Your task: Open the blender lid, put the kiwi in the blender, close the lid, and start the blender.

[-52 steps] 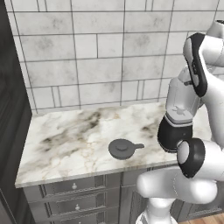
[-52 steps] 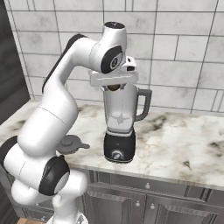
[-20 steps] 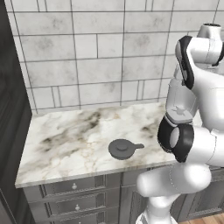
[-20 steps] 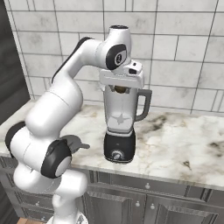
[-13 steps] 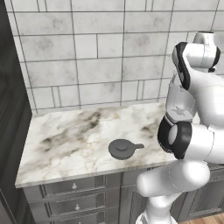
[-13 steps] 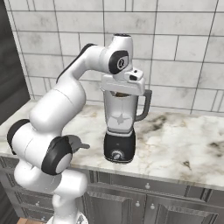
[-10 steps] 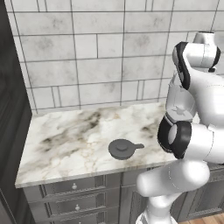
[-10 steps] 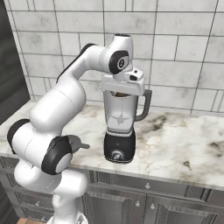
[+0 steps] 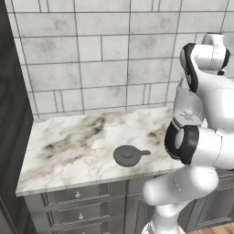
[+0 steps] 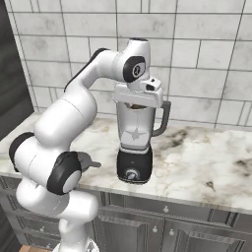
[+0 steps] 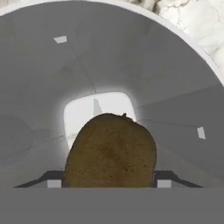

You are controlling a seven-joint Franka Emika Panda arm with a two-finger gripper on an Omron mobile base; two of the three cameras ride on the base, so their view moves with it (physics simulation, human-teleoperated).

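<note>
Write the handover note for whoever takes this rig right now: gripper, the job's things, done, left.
Gripper: jaws shut on the kiwi, held over the open mouth of the blender.
Blender lid: off, flat on the counter beside the arm.
Done: lid opened, kiwi carried to the jar.
Left: drop the kiwi in, refit the lid, turn the front knob.

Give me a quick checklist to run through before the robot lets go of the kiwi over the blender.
1. Lid off the jar: ok. The blender lid lies flat on the counter.
2. Kiwi in the grip: ok. The kiwi sits between the fingertips of the gripper.
3. Gripper over the jar mouth: ok. The hand view looks straight down into the blender.
4. Jar free of other things: ok, as far as the kiwi lets it show.
5. Blender upright: ok.
</note>
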